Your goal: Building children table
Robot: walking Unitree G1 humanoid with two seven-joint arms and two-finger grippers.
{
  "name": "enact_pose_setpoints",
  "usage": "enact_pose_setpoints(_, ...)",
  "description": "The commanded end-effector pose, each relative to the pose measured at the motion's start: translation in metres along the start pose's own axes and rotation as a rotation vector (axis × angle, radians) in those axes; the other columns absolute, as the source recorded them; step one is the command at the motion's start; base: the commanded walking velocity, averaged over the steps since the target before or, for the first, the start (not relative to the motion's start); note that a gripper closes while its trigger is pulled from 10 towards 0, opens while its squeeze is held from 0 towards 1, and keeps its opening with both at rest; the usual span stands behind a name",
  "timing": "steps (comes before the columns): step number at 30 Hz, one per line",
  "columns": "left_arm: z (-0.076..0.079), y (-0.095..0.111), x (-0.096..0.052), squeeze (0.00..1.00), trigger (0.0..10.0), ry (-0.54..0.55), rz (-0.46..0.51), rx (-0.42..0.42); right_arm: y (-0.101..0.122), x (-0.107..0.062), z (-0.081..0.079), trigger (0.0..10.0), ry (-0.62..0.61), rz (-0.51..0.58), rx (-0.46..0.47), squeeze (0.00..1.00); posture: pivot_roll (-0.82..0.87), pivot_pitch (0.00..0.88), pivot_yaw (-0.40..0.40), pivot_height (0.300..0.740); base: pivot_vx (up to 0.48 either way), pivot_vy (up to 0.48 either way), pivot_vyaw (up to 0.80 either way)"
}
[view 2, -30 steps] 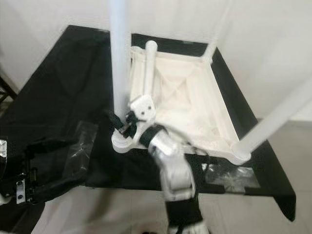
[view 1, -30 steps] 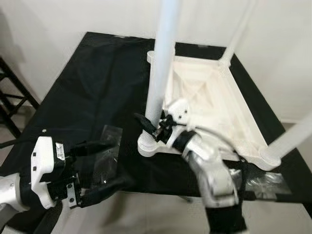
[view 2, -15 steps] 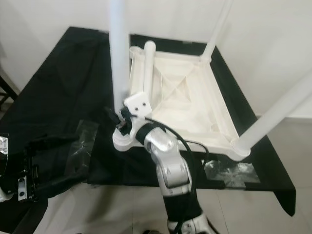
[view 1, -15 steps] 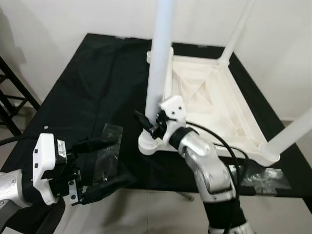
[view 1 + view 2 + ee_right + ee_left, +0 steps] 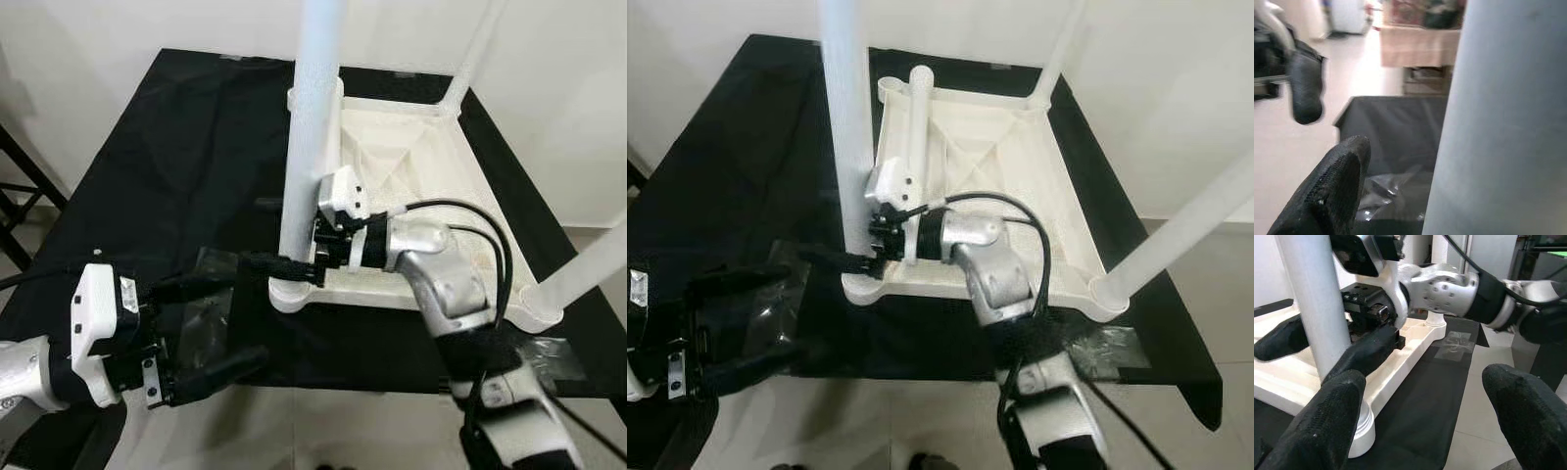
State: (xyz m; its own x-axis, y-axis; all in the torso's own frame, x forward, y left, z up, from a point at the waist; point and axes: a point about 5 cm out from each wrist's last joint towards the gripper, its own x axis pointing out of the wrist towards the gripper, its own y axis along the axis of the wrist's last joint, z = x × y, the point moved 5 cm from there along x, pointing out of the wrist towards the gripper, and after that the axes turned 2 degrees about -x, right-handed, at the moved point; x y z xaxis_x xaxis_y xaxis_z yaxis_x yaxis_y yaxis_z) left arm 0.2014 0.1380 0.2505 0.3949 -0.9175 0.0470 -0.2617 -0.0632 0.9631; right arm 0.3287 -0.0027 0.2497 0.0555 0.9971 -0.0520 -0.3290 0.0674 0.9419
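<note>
Table (image 5: 421, 166) lies inverted on the black-draped worktop (image 5: 186, 157). My right gripper (image 5: 279, 266) has its jaws open around the near leg (image 5: 312, 127). My left gripper (image 5: 201, 328) hangs open over the worktop near its front edge.

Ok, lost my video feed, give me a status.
Right gripper open around near table leg, low by its base. Left gripper open, hovering over plastic bag. Table upside down on black cloth.
</note>
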Motion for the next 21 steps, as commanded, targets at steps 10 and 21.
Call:
enact_pose_setpoints(10, 0.005, 0.000, -0.001, 0.00, 10.0, -0.015, -0.016, -0.007, -0.009, 0.010, 0.000, 0.0, 0.183, 0.017, 0.086, 0.00, 0.14, 0.195, -0.127, 0.740, 0.000, 0.000, 0.00)
enact_pose_setpoints(21, 0.003, -0.002, -0.001, 0.00, 10.0, -0.022, -0.017, -0.007, -0.030, -0.012, 0.012, 0.0, 0.011, -0.011, 0.086, 0.00, 0.12, 0.199, -0.124, 0.740, 0.000, 0.000, 0.00)
